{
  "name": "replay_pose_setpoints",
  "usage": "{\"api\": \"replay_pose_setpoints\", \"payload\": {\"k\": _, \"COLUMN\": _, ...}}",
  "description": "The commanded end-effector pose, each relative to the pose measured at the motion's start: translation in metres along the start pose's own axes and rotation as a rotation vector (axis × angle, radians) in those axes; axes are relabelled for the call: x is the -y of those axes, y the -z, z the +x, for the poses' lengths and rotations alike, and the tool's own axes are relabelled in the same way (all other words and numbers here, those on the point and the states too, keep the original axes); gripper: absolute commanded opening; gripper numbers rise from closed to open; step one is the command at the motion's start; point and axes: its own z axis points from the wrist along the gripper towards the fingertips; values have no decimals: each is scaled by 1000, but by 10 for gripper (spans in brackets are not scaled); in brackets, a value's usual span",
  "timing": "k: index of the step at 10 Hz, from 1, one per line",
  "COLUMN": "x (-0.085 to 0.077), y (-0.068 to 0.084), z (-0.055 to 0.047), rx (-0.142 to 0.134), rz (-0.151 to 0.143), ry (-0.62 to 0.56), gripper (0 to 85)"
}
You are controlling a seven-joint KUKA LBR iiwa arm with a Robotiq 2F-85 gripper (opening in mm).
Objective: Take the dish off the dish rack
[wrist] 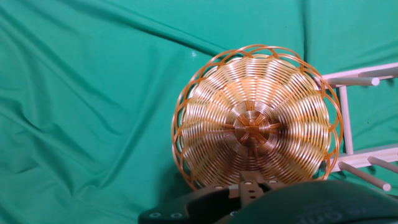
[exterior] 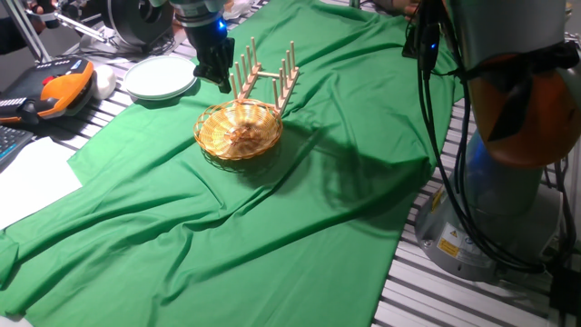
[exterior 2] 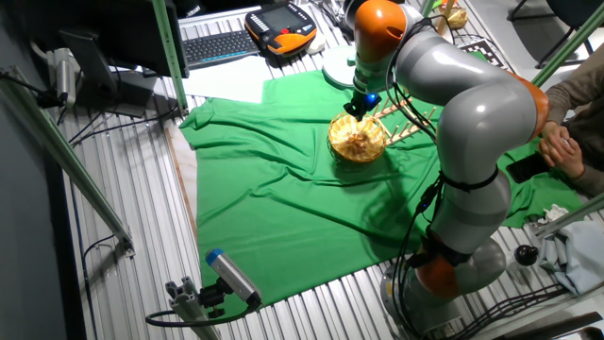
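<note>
Wicker dish [exterior: 239, 131] sits on the green cloth [exterior: 227, 236] with its far rim against the front of the dish rack [exterior: 269, 74], so you should treat it as not fully clear of the pegs. Your gripper [exterior: 216, 68] hangs above the dish's back edge, close beside the rack; the fingers are shut and not holding the dish. Risks: a rim caught on a dowel drags the light rack along, the open weave slips from a shallow pinch, or a low approach bunches cloth on the bench.
</note>
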Motion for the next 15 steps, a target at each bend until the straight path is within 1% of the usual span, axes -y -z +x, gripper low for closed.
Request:
{"api": "replay_pose_setpoints", "payload": {"k": 1, "x": 0, "y": 0, "z": 0, "rx": -1, "rz": -1, "ry": 0, "gripper": 0}}
{"api": "replay_pose_setpoints", "payload": {"k": 3, "x": 0, "y": 0, "z": 0, "rx": -1, "rz": -4, "ry": 0, "gripper": 0}}
{"api": "replay_pose_setpoints", "payload": {"k": 5, "x": 0, "y": 0, "z": 0, "rx": -10, "rz": -9, "ry": 5, "gripper": 0}}
{"api": "replay_pose_setpoints", "payload": {"k": 8, "x": 0, "y": 0, "z": 0, "rx": -9, "rz": -6, "ry": 3, "gripper": 0}}
{"api": "replay_pose_setpoints", "payload": {"k": 11, "x": 0, "y": 0, "z": 0, "rx": -13, "rz": -10, "ry": 2, "gripper": 0}}
{"api": "replay_pose_setpoints", "payload": {"k": 13, "x": 0, "y": 0, "z": 0, "rx": -9, "rz": -9, "ry": -2, "gripper": 0}}
{"api": "replay_pose_setpoints", "payload": {"k": 14, "x": 0, "y": 1, "z": 1, "rx": -10, "rz": -5, "ry": -6, "gripper": 0}}
{"api": "replay_pose_setpoints", "payload": {"k": 15, "x": 0, "y": 0, "z": 0, "rx": -10, "rz": -6, "ry": -4, "gripper": 0}}
